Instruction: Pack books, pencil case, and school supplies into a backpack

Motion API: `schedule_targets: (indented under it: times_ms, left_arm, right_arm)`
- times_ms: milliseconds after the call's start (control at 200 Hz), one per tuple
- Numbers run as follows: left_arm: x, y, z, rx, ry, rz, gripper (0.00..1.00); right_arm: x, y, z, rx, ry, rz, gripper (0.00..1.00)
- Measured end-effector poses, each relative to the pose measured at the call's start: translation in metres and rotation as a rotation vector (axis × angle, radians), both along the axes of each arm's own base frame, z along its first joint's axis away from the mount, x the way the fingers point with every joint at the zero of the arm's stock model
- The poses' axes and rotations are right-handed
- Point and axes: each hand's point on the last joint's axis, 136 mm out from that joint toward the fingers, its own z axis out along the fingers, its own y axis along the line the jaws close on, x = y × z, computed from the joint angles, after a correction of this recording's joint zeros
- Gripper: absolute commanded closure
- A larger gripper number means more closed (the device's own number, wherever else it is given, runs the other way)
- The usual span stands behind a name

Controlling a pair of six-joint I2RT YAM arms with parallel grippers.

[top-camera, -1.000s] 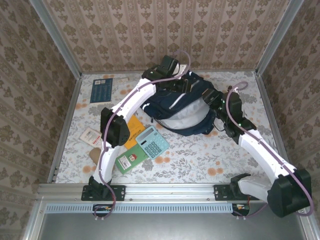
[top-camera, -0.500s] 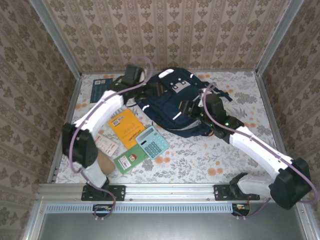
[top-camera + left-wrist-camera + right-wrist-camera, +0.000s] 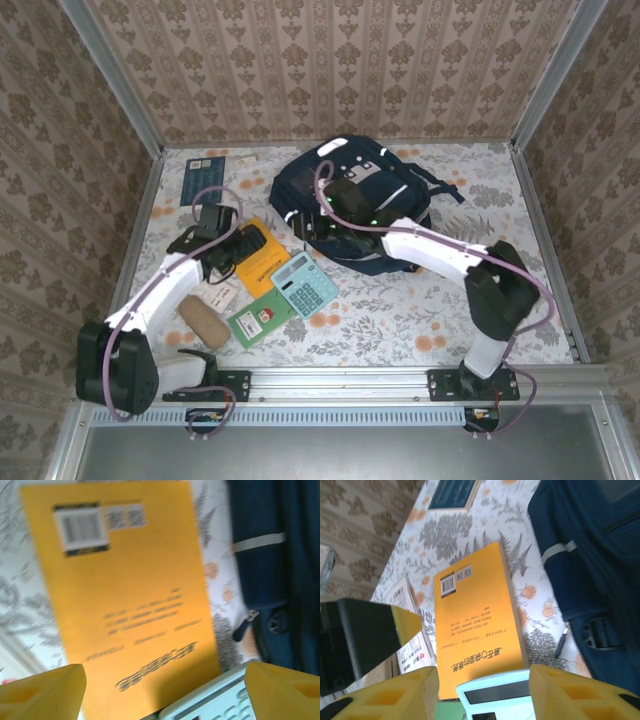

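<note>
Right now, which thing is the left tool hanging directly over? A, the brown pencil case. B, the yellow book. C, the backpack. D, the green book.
B: the left wrist view shows the yellow book with its barcode label lying flat straight below the open left tool, while the calculator sits off at the book's corner.

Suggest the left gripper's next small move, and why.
Probably lower the left gripper onto the orange book and close on its free edge: its jaws stand open right above it, and the calculator overlaps one corner.
</note>
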Motion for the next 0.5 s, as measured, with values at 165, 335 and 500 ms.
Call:
schedule_targets:
  times_ms: [165,335,500]
  left_arm:
    - [-0.015,0.016,-0.017,-0.034,0.024,0.083,0.17]
    - [-0.023,0.022,-0.037,-0.066,0.065,0.125,0.17]
    - [-0.024,0.022,-0.047,-0.082,0.081,0.125,0.18]
  right_arm:
    - [0.006,0.028,-0.024,-0.064,0.030,0.061,0.52]
    - [0.007,0.044,-0.057,-0.142,0.062,0.103,0.59]
    - [0.010,0.052,-0.089,-0.209,0.101,0.125,0.61]
